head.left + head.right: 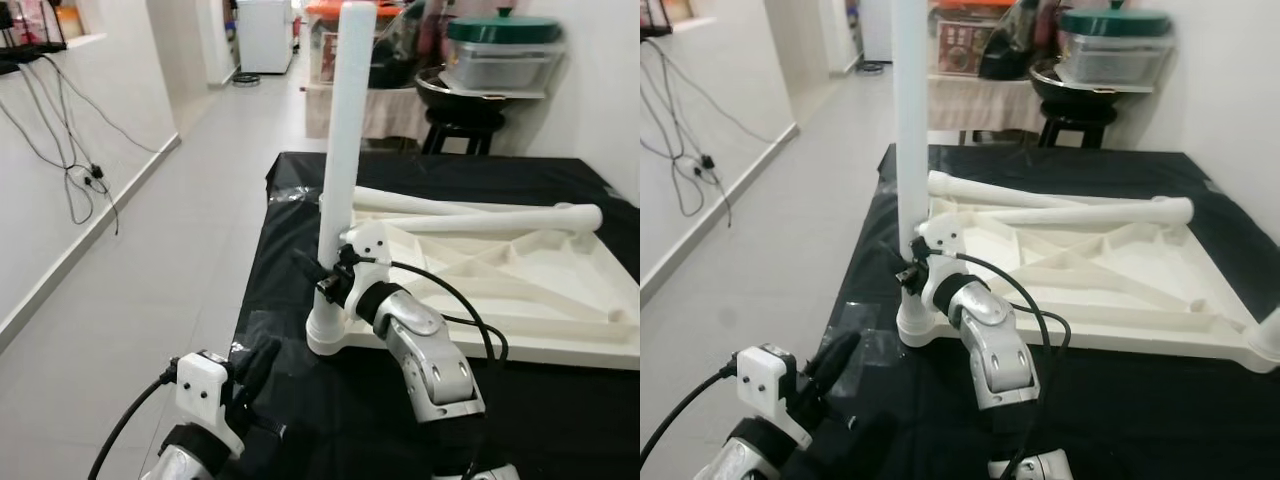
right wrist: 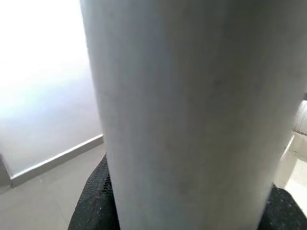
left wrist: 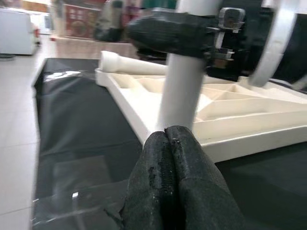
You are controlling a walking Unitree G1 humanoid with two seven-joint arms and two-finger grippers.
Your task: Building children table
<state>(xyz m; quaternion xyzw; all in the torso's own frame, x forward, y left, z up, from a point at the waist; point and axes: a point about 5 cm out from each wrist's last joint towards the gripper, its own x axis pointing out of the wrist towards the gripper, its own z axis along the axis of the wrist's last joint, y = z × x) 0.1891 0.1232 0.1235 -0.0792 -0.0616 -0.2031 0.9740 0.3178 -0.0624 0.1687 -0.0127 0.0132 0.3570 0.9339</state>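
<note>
A white children's table top (image 1: 520, 290) lies upside down on a black-covered table (image 1: 300, 200). One white leg (image 1: 348, 120) stands upright in the socket at its near left corner. My right gripper (image 1: 325, 270) is shut on this leg low down, just above the socket; in the right wrist view the leg (image 2: 192, 115) sits between the black fingers (image 2: 91, 206). Two loose legs (image 1: 500, 220) lie across the table top. My left gripper (image 3: 168, 136) hovers low over the black cover, a short way in front of the upright leg (image 3: 182, 96), shut with nothing in it.
A dark stool with a black pot and a green-lidded container (image 1: 500, 50) stands behind the table. Cables (image 1: 80, 180) hang on the left wall. Open tiled floor (image 1: 180, 250) runs along the table's left side. A white wall (image 1: 610, 90) borders the right.
</note>
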